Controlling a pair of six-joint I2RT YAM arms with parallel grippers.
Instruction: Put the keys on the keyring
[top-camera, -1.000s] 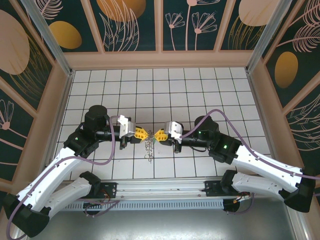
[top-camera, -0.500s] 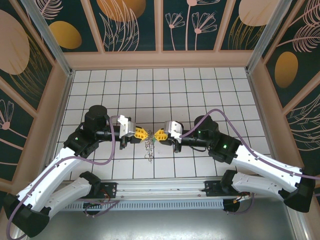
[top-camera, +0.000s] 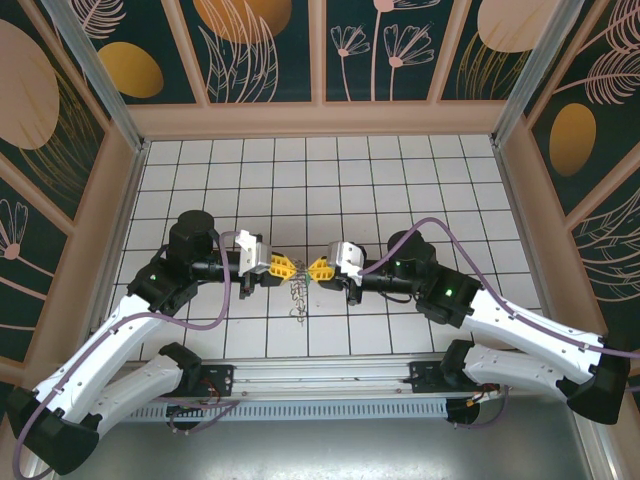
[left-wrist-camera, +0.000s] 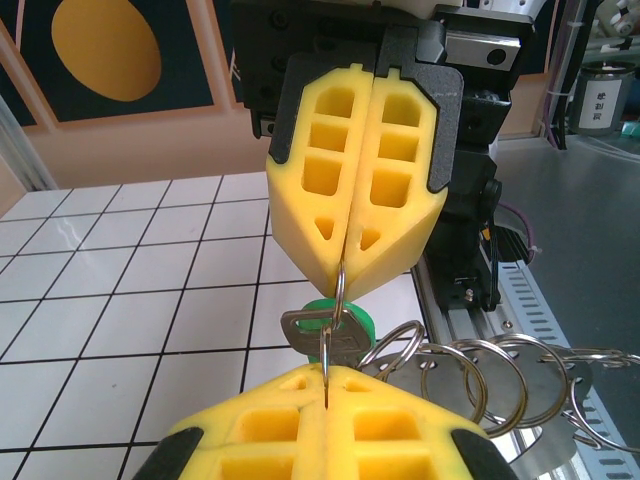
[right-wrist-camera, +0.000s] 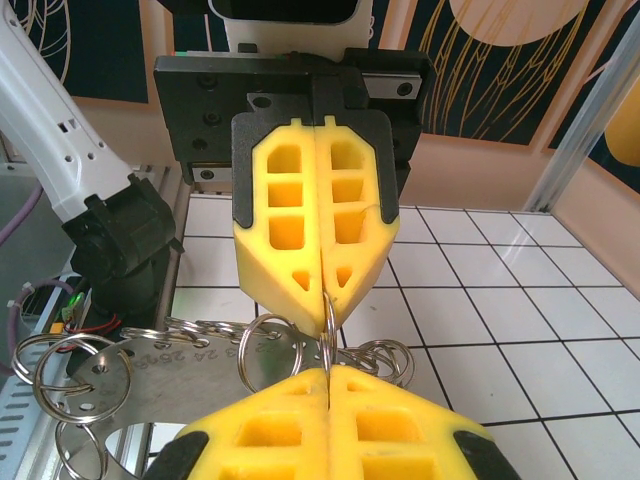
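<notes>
Thin keyring (left-wrist-camera: 340, 290) clenched by left fingers (left-wrist-camera: 260, 425) and right fingers (left-wrist-camera: 296, 232), tips facing, keys (left-wrist-camera: 318, 331) hanging between

The left arm (top-camera: 110, 345) and right arm (top-camera: 530, 330) have white shells, black joints with green lights, and purple cables (top-camera: 228, 285). The left gripper (top-camera: 287, 267) and right gripper (top-camera: 321, 270) have yellow pocketed fingers (left-wrist-camera: 320, 170) in black mounts.

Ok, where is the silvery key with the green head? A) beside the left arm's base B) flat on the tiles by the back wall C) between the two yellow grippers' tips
C: left wrist view shows the key at the thin ring pinched by the shut left gripper and right gripper.
</notes>
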